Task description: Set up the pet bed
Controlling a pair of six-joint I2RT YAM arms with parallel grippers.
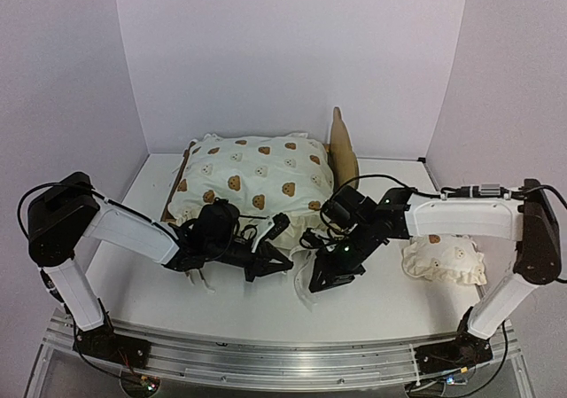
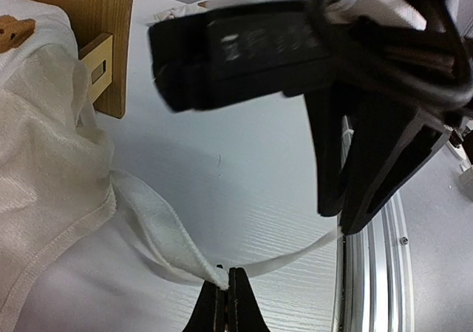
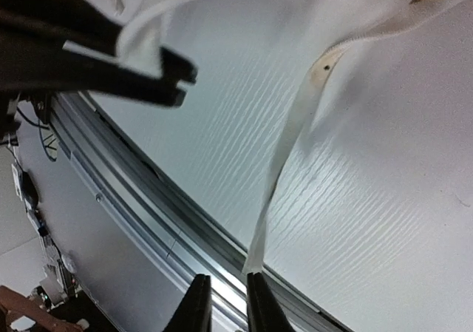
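We see the pet bed [image 1: 342, 145] in the middle of the top view, toward the back of the table [image 1: 266, 314]. The cushion [image 1: 252, 181] lies on it, and the headboard stands at the cushion's right edge. The pillow [image 1: 443, 261] lies at centre right, well apart from the bed and below the right arm. Just below the cushion's lower edge, the left gripper [image 1: 276, 263] sits beside the right gripper [image 1: 321, 281]. In the left wrist view a tie [image 2: 295, 256] runs from the cushion at lower left to between the fingertips at bottom centre. In the right wrist view a tie [image 3: 284, 147], the same one or not we cannot tell, drops from upper right and ends just above the fingertips.
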